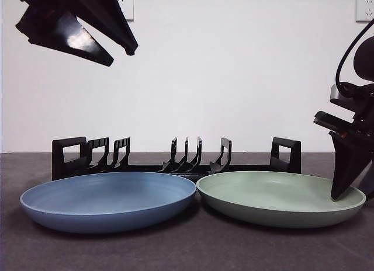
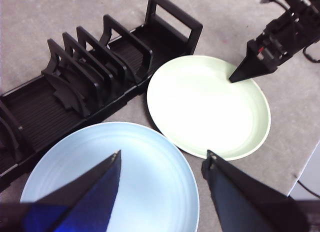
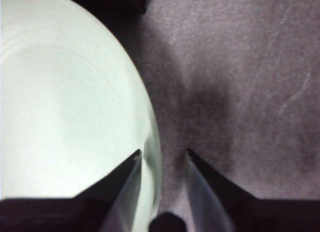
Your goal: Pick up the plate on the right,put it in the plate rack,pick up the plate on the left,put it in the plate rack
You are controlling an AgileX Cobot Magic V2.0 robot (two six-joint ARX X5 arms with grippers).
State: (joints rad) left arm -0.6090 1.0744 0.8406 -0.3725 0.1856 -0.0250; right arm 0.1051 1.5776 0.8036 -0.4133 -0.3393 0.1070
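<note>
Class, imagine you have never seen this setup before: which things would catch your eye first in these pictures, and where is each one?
Two plates lie side by side at the front of the table: a blue plate on the left and a green plate on the right. Behind them runs the long black plate rack, with no plate in it. The right hand straddles the green plate's outer rim, jaws closing, while the left hand hovers open above the blue plate.

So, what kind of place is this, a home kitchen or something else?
Probably a lab test bench, not a kitchen: a bare white wall with sockets, a grey table, and only a plate rack and two plates staged.
</note>
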